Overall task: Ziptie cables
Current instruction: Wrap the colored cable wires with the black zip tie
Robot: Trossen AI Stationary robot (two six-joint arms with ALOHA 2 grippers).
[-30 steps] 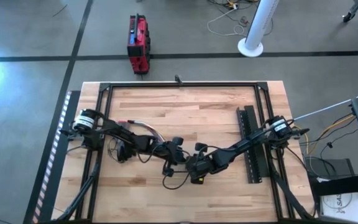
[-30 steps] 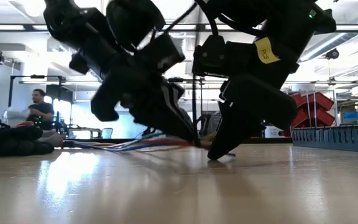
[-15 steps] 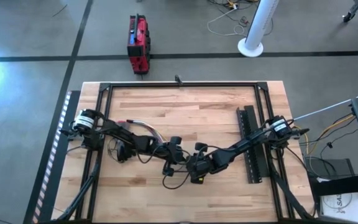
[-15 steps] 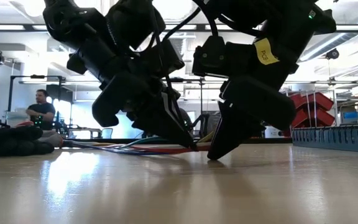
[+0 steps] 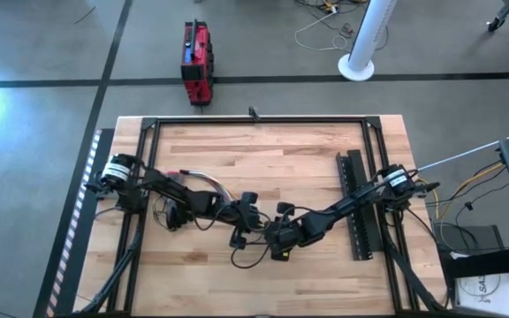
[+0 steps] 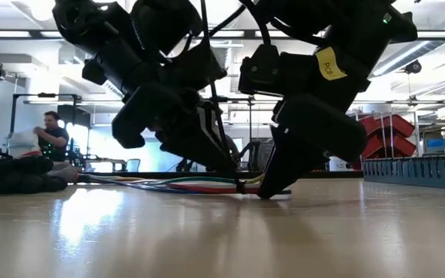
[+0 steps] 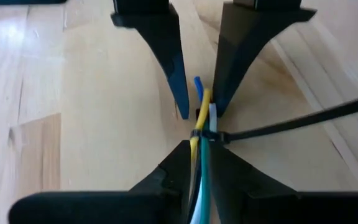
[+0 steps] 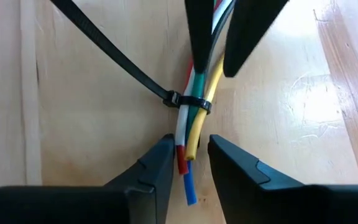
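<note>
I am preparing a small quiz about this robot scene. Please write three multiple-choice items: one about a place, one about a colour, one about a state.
1. Where do the two grippers meet?
A. near the table's middle
B. at a far corner
C. off the table

2. What colour is the ziptie?
A. white
B. black
C. red

3. How is the ziptie now?
A. lying loose beside the cables
B. looped around the cables
C. not in view

Answers:
1 A: the left gripper and right gripper face each other over the table centre.
2 B: a thin black strip.
3 B: it encircles the bundle, tail trailing away.

Red case [image 5: 196, 62] on floor, white pole base [image 5: 357, 66], perforated black bar [image 5: 359, 205] on table [image 5: 272, 150], seated person [image 6: 50, 137]
</note>
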